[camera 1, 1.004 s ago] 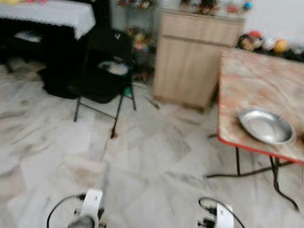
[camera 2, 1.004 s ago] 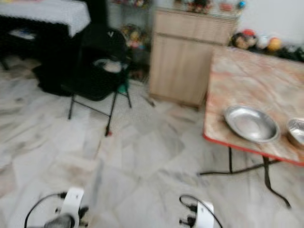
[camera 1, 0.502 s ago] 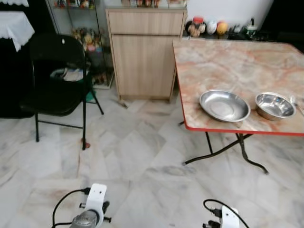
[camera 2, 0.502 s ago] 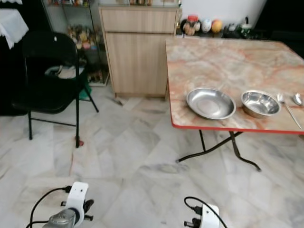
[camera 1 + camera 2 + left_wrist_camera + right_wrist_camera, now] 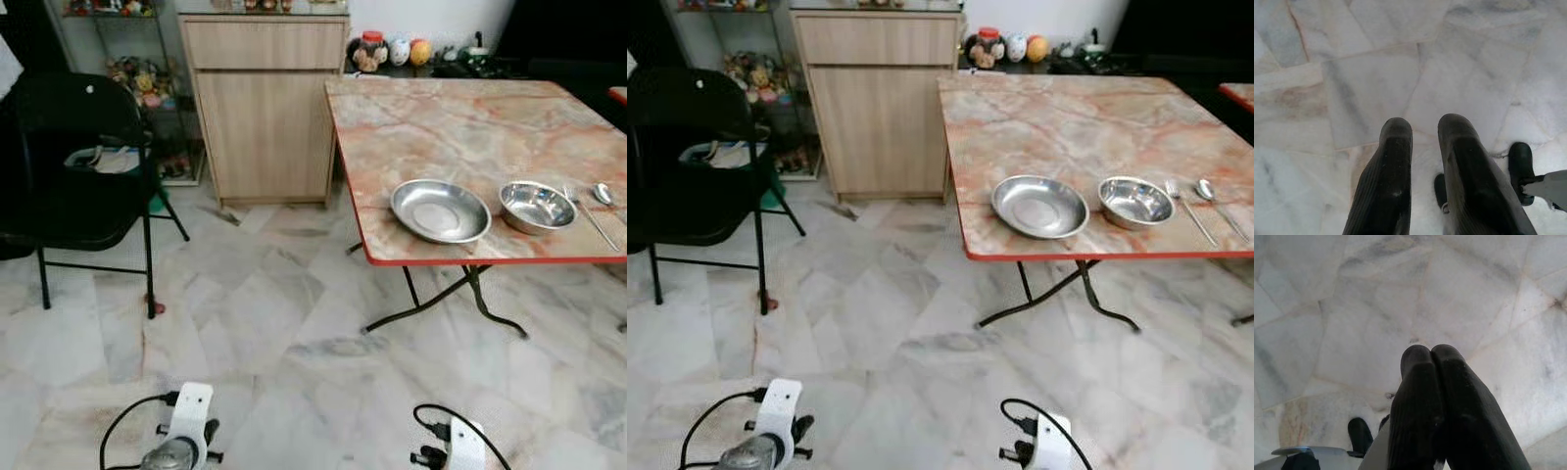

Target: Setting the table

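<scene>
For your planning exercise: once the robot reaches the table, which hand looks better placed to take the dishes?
Probably the right hand: the plate and bowl lie on the robot's right side.

The desk [image 5: 1058, 117] has an orange-veined marble top with a red edge and stands on black folding legs on the pale marble floor [image 5: 882, 323]. Near its front edge lie 4 things in a row: a wide shallow steel dish [image 5: 1039, 206], just beside it a smaller steel bowl [image 5: 1135, 201], then a fork [image 5: 1189, 211] and a spoon [image 5: 1219, 205] lying side by side. The rest of the top is bare.
</scene>
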You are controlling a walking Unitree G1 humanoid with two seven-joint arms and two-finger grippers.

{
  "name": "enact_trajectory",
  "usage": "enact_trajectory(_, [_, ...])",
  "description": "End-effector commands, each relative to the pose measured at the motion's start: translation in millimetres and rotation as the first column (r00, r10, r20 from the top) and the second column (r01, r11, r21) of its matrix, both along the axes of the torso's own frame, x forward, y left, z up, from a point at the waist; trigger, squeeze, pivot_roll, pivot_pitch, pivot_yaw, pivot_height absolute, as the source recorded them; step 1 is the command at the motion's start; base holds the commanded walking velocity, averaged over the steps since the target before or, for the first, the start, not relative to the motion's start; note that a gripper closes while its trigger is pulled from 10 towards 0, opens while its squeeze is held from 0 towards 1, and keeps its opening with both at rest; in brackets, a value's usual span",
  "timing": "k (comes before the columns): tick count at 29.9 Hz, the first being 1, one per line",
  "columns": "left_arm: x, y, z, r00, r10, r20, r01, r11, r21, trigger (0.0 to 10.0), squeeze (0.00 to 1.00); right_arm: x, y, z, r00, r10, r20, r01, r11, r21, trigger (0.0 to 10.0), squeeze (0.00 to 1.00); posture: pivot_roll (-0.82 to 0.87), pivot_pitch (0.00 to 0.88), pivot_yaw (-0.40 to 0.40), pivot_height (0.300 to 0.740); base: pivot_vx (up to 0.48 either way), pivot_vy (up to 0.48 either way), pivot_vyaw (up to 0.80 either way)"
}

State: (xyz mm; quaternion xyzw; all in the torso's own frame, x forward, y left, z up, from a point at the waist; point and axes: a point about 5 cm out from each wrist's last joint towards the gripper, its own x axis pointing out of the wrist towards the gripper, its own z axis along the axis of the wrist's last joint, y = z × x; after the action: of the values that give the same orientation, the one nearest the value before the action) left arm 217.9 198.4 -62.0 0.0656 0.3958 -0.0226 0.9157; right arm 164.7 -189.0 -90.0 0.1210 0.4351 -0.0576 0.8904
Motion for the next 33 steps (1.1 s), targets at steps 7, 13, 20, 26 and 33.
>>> enact_trajectory(7, [-2.8, -5.6, -2.9, 0.999, -0.029, -0.024, 0.029, 1.0, 0.002, 10.0, 0.0, -2.3, -3.2, 0.0, 1.0, 0.018, 0.007, -0.018, 0.999, -0.049, 10.0, 0.0, 0.05, 0.0, -0.02, 0.74, 0.0, -0.29, 0.0])
enact_trajectory(13, [-2.0, -2.8, -2.0, 1.0, -0.012, -0.018, 0.012, 1.0, -0.005, 10.0, 0.0, 1.1, -3.2, 1.6, 0.999, -0.028, 0.029, 0.029, 0.999, -0.02, 10.0, 0.0, 0.04, 0.0, -0.009, 0.74, 0.0, -0.338, 0.27])
enact_trajectory(20, [1.4, -3.6, 0.1, 0.999, -0.032, -0.011, 0.032, 0.999, -0.004, 10.0, 0.0, 1.1, -3.3, 1.7, 0.999, -0.038, 0.031, 0.038, 0.999, -0.021, 10.0, 0.0, 0.03, 0.0, 0.001, 0.74, 0.0, -0.337, 0.0])
enact_trajectory(26, [3.7, -4.5, 1.5, 0.999, -0.042, -0.003, 0.042, 0.999, -0.007, 10.0, 0.0, 2.3, -2.0, 2.1, 0.997, -0.063, 0.041, 0.063, 0.998, -0.013, 10.0, 0.0, 0.02, 0.0, 0.006, 0.74, 0.0, -0.334, 0.0])
enact_trajectory(33, [7.2, -5.4, 3.7, 0.999, -0.041, 0.008, 0.042, 0.999, -0.026, 10.0, 0.0, 5.2, 4.9, 2.9, 0.998, -0.032, 0.052, 0.033, 0.999, -0.012, 10.0, 0.0, 0.02, 0.0, 0.01, 0.74, 0.0, -0.302, 0.0])
